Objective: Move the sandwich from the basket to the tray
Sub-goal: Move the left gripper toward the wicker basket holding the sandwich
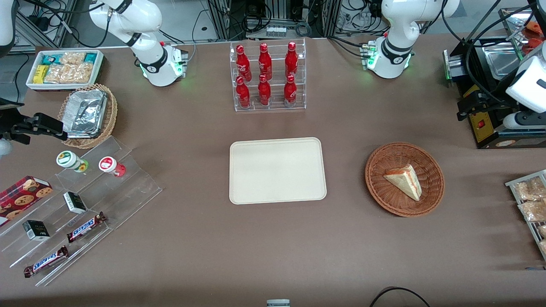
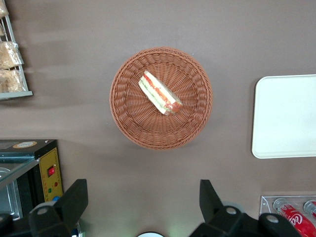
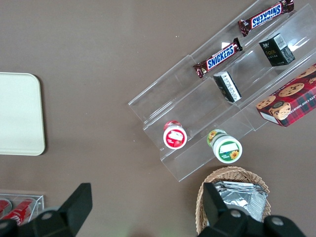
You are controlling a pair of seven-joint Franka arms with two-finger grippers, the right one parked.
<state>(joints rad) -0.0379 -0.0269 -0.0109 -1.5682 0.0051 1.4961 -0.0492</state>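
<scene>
Sandwich (image 2: 160,94) lies in basket (image 2: 123,116), tray (image 2: 286,118) bare; gripper (image 2: 143,205) hangs high above, fingers spread, nothing held

My gripper (image 1: 466,106) hangs at my working end of the table, against a black appliance (image 1: 490,123), farther from the front camera than the basket (image 1: 379,187) and well apart from it. The sandwich (image 1: 405,181) lies in the basket on its side, its red-orange filling edge facing my end of the table. The tray (image 1: 277,170) sits flat at the middle of the brown table (image 1: 256,256), beside the basket with bare tabletop between them. A clear rack of red bottles (image 1: 266,76) stands farther from the camera than the tray.
</scene>
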